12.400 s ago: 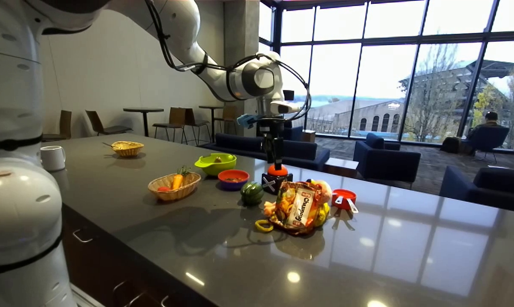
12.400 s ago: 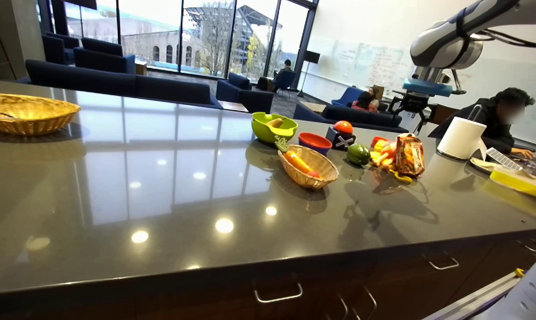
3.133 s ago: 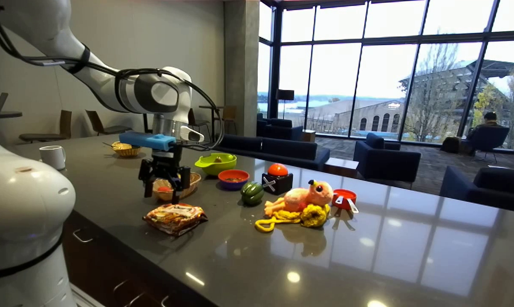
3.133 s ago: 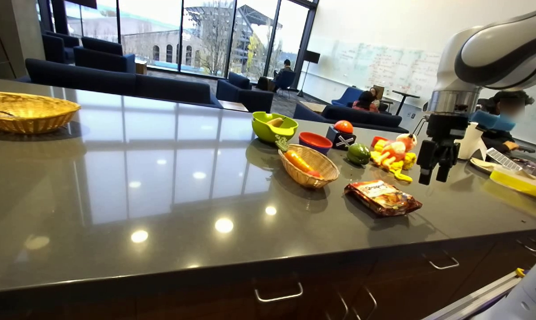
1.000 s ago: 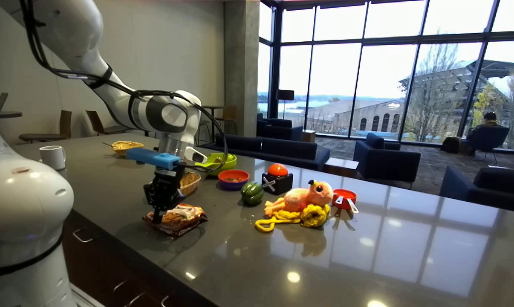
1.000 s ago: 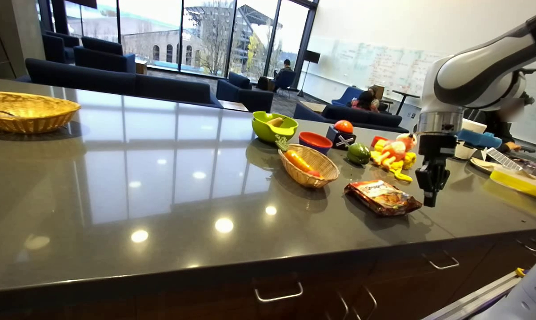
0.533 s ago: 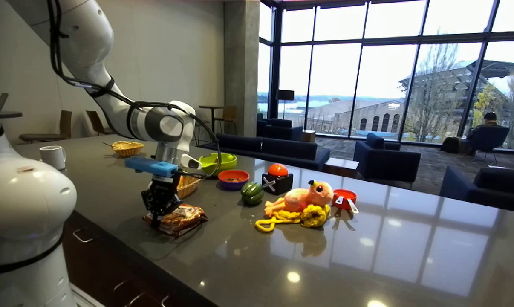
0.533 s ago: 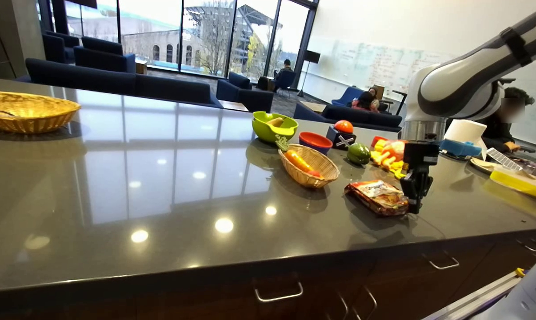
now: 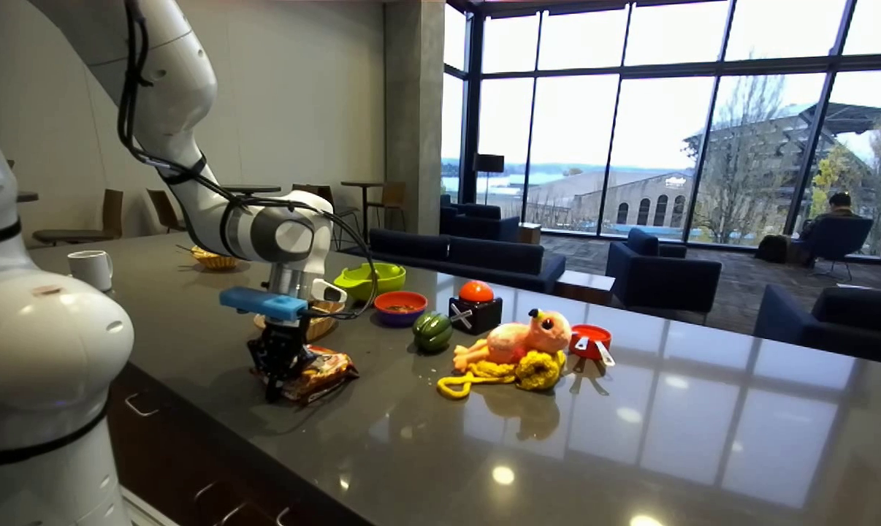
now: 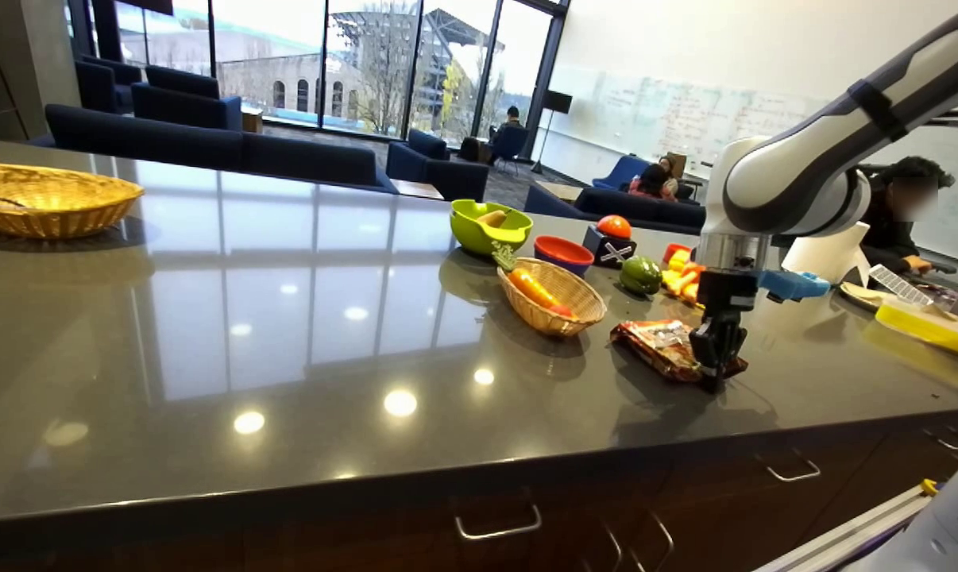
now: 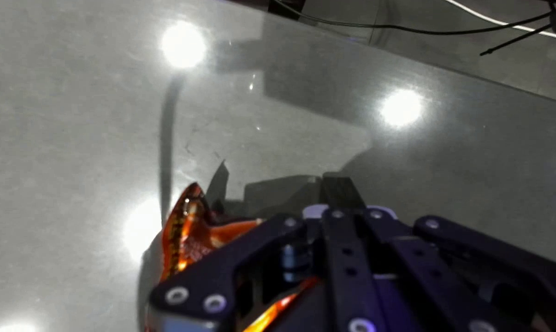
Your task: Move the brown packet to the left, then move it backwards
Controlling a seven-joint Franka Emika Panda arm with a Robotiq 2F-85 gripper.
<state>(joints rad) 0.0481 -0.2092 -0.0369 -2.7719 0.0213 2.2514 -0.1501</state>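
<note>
That foil snack packet (image 10: 658,346) looks light, slippery; I'd pinch a corner. Fingers (image 10: 712,373) sit clenched together beside it.

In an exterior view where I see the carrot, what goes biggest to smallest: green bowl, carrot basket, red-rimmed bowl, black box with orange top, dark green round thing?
Largest to smallest, as they look:
1. carrot basket
2. green bowl
3. red-rimmed bowl and black box with orange top: too alike to rank
4. dark green round thing

packet (image 10: 655,345): shiny crinkled foil; counter (image 10: 527,433): glossy, smooth; basket (image 10: 58,224): wicker
</note>
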